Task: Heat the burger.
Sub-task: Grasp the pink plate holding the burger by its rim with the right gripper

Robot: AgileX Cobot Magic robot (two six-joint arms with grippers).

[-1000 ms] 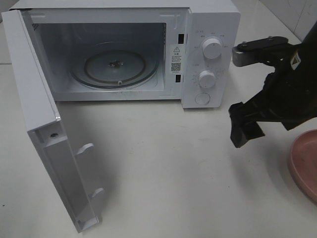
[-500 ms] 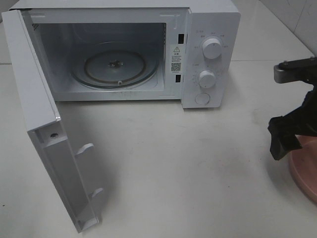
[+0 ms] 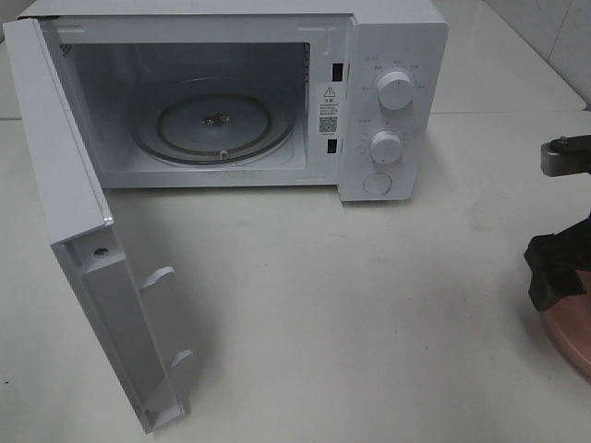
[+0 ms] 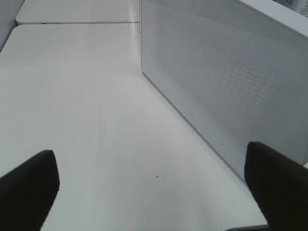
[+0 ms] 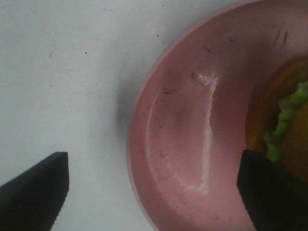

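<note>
While right fingers (image 5: 33, 192) span plate (image 5: 183, 120) rim wide, burger (image 5: 286, 120) near; left fingers (image 4: 29, 187) wide.

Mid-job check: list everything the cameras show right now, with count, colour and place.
White boxy microwave oven: one, white, back of the table.
Microwave door: one, white, swung open at left.
Round glass turntable: one, clear, inside the cavity.
Round control knobs: two, white, front panel, above a round white button.
Round pink plate: one, pink, table's right edge.
Burger with orange-brown bun and green lettuce: one, on the plate, mostly out of frame.
White table: one, white, under everything.
Left gripper: one, black, open, over bare table beside the microwave.
Right gripper: one, black, open, over the plate's rim.
</note>
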